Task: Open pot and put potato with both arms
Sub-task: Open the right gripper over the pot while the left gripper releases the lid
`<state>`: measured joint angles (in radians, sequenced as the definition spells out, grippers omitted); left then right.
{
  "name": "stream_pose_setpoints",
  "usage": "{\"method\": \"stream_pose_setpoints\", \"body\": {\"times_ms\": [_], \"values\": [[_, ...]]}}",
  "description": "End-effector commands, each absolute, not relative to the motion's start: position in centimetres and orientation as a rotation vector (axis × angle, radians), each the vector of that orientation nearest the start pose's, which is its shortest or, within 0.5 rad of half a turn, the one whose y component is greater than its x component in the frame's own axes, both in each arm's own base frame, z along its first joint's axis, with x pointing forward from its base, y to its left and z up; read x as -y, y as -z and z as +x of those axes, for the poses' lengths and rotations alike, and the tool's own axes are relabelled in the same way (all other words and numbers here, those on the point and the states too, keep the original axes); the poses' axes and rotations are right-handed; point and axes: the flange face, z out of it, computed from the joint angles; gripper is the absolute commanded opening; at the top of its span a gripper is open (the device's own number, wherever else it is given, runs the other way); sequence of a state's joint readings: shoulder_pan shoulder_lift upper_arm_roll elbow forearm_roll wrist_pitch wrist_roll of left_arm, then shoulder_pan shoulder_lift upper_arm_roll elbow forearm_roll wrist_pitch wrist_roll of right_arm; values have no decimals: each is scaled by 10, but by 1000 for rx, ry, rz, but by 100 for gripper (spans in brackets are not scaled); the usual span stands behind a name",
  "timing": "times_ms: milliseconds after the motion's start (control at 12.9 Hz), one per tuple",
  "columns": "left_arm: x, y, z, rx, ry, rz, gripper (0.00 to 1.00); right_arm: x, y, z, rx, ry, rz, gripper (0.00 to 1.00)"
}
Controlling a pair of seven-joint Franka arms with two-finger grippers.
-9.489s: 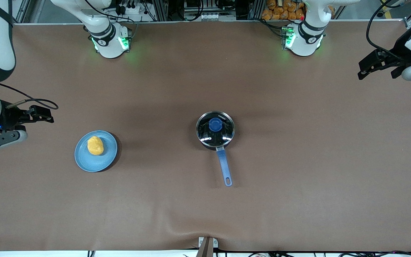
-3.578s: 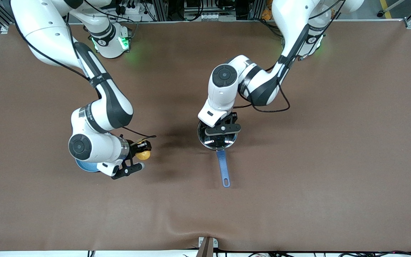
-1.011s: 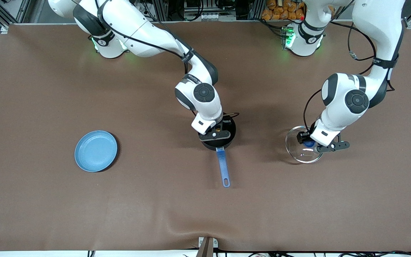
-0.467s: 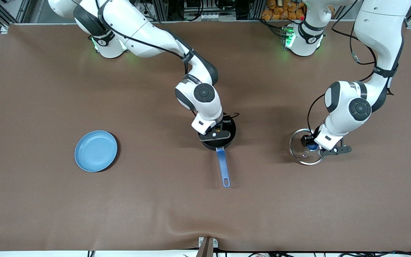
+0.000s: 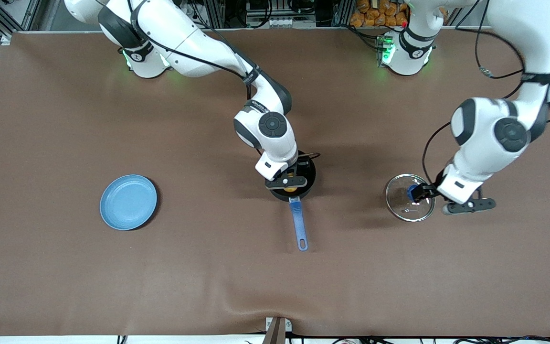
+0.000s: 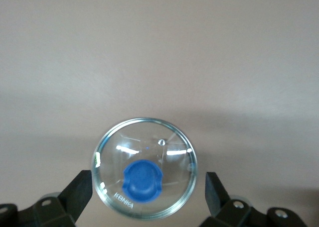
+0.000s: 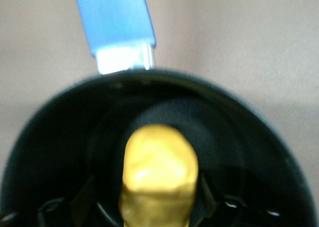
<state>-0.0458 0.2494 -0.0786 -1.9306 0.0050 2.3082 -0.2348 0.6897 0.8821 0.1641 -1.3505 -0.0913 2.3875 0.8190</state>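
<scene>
The black pot (image 5: 309, 168) stands mid-table without its lid, its blue handle (image 5: 298, 224) pointing toward the front camera. The yellow potato (image 5: 290, 188) lies inside it, seen in the right wrist view as potato (image 7: 158, 170) within the pot's rim (image 7: 50, 122). My right gripper (image 5: 287, 179) hangs open just over the pot, its fingers either side of the potato. The glass lid (image 5: 401, 208) with a blue knob (image 5: 412, 193) lies on the table toward the left arm's end. My left gripper (image 6: 148, 178) is open above the lid (image 6: 174, 152), clear of the knob.
A light-blue plate (image 5: 128, 202) with nothing on it sits toward the right arm's end of the brown table. A small bracket stands at the edge nearest the front camera.
Both grippers have opened. The potato has dropped from the right gripper into the pot. The left gripper has let go of the lid's knob and drawn up and away from it.
</scene>
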Motion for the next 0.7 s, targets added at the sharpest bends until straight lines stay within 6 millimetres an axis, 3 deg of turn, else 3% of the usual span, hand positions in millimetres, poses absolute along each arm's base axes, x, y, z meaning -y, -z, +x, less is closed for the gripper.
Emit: {"method": "stream_pose_setpoints", "body": {"times_ms": [0,78,156,233,389,467,622], "values": [[72,-493,640,183,185,-3174,100,-542,-255,540,2,178,-2965,100],[69,-533,640,208,152,-3176,100,-535,-263,546,-17,170,-2970,100],[60,-562,636,226,126,-3172,100,-532,-284,550,-24,186,-2963,100],[55,-577,627,222,66,-3169,100,-525,-314,556,-24,218,-2955,100],[55,-628,595,237,90,-3189,100,-496,-358,569,55,208,-2997,100],[54,-641,586,242,95,-3188,100,-467,-388,581,18,194,-3022,100],[52,-660,571,222,105,-3188,100,-384,-421,613,-115,85,-3110,100]]}}
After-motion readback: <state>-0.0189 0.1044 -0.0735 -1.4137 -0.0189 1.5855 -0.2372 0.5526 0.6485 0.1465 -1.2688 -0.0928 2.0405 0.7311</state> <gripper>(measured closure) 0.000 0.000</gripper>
